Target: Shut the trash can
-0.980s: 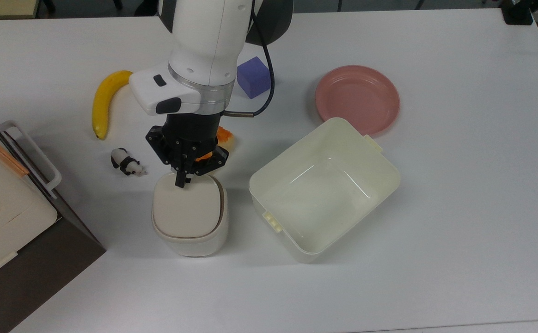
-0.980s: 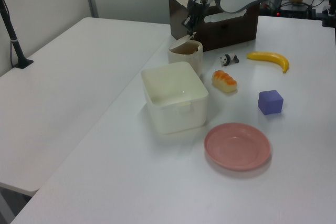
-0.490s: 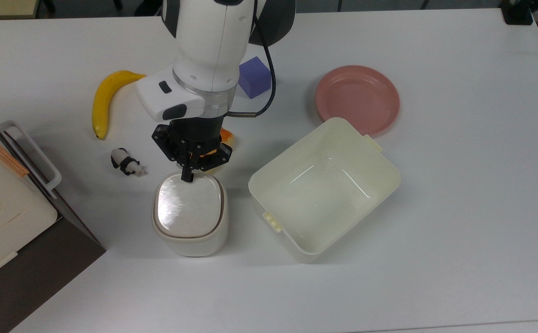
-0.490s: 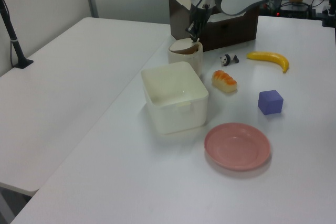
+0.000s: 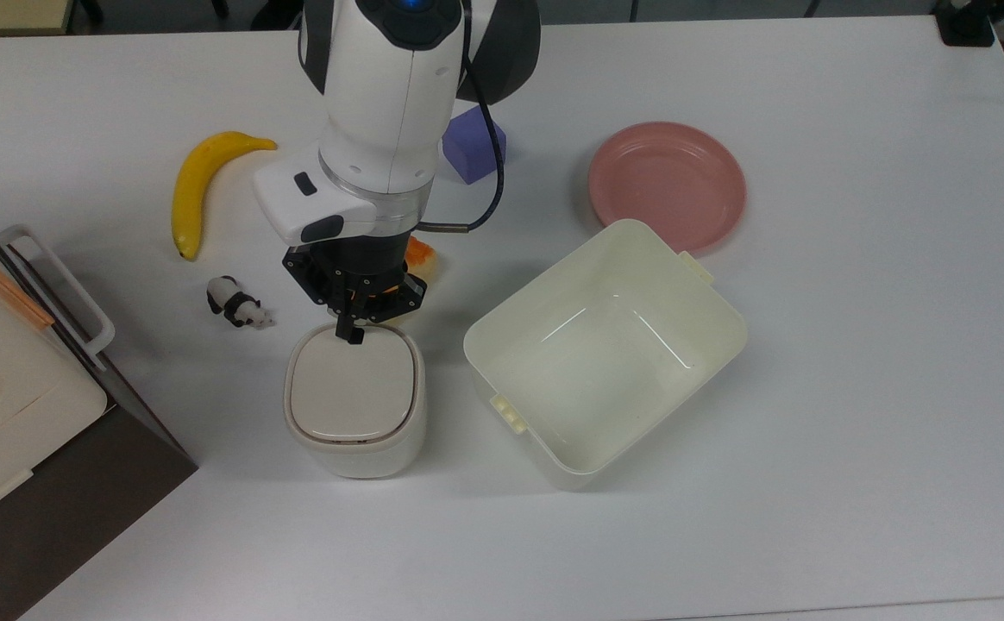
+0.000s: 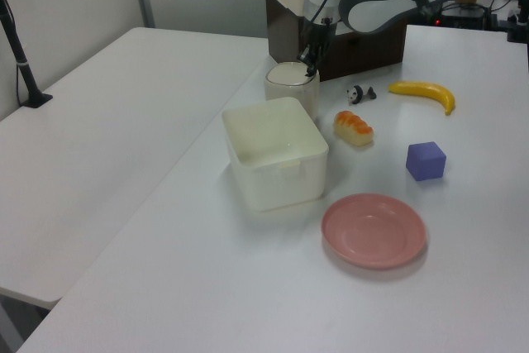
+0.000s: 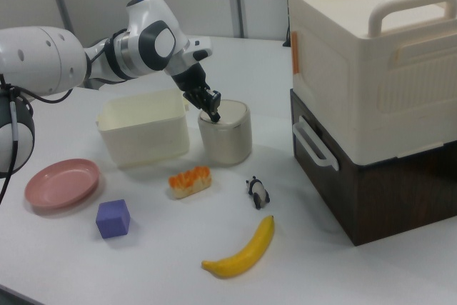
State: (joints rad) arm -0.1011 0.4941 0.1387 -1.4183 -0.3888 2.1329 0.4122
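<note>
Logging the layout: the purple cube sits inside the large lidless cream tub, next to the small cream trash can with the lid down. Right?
Not quite. The large lidless cream tub holds nothing; the purple cube stands on the table, as the top view shows. The small cream trash can does have its lid down.

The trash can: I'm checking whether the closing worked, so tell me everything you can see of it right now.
The trash can is a small cream-white bin that looks like plastic, with a rounded-square top. Its beige lid lies flat and flush in the rim, so it looks closed. It stands upright on the white table, between the toy panda and the larger open tub, apart from both. The gripper is shut, and its tip sits at the lid's far edge in the top view, apparently touching it.
</note>
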